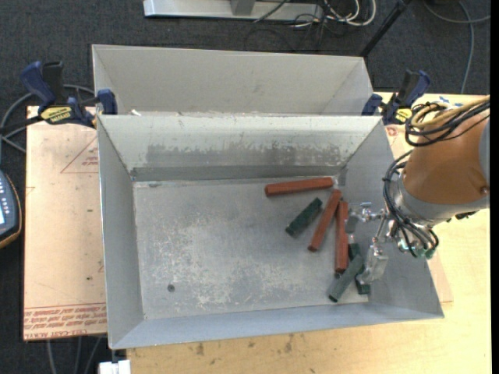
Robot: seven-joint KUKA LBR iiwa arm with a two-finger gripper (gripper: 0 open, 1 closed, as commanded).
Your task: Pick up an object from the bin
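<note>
My gripper (371, 238) hangs low at the bin's right side, open, its two metal fingers spread one toward the back and one toward the front. Nothing shows between them. Just left of it a red-brown stick (341, 245) lies pointing front to back. A second red-brown stick (323, 224) leans diagonally beside that one. By the front finger a dark green block (345, 280) rests on the floor near the bin's front right corner, with a smaller dark piece (362, 286) right next to it.
Another red-brown stick (299, 186) lies crosswise near the back wall, and a dark green block (303, 218) sits below it. The bin's sloped right wall rises close behind the gripper. Bare floor spreads over the left half.
</note>
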